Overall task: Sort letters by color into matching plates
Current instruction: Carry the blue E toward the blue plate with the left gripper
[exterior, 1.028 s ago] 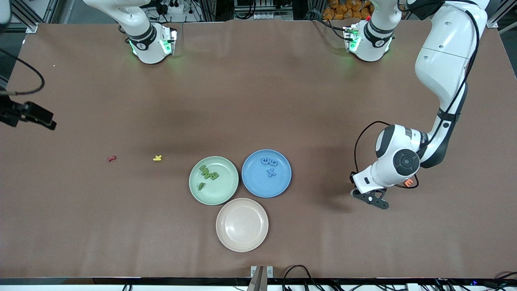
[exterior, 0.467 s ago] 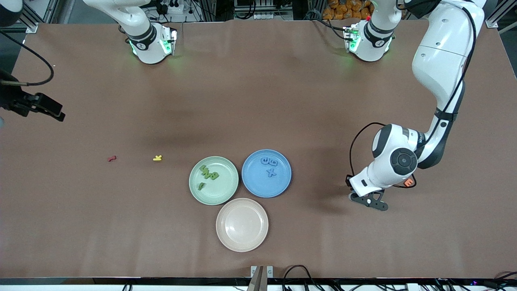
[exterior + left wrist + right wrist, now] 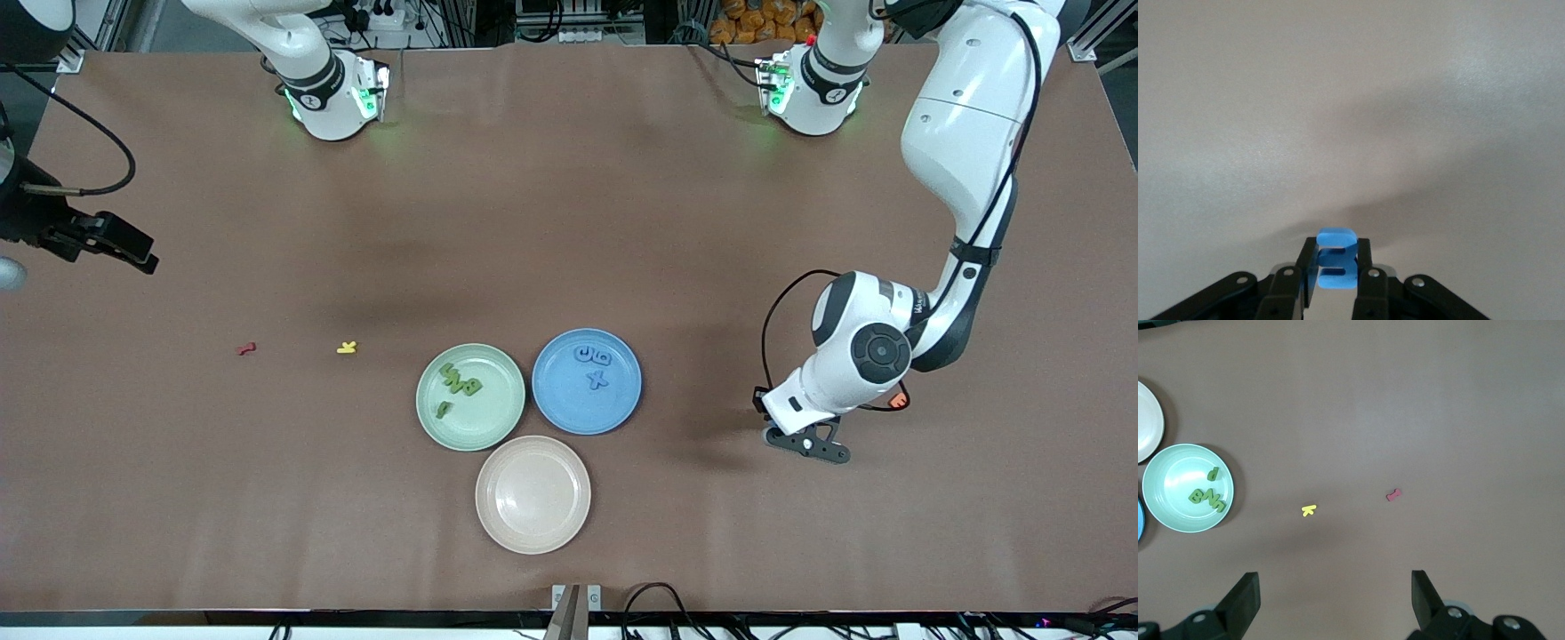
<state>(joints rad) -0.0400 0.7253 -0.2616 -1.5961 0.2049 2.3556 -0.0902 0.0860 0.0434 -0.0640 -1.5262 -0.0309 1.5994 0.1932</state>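
Note:
Three plates stand together: a pale green plate (image 3: 493, 409) with several green letters (image 3: 460, 382), a blue plate (image 3: 569, 402) with blue letters (image 3: 593, 358), and a bare beige-pink plate (image 3: 532, 494) nearest the front camera. My left gripper (image 3: 805, 443) hangs over bare table toward the left arm's end from the blue plate. It is shut on a blue letter (image 3: 1336, 260). A yellow letter (image 3: 347, 348) and a red letter (image 3: 246, 348) lie toward the right arm's end. My right gripper (image 3: 133, 253) is open and empty, high over that end.
An orange letter (image 3: 898, 401) lies on the table, partly hidden by the left arm's wrist. In the right wrist view the green plate (image 3: 1165, 507), yellow letter (image 3: 1309, 511) and red letter (image 3: 1393, 495) show below the open gripper (image 3: 1336, 593).
The left gripper has drifted a little toward the plates with the blue letter in it. The right gripper has come farther in over the table from its end.

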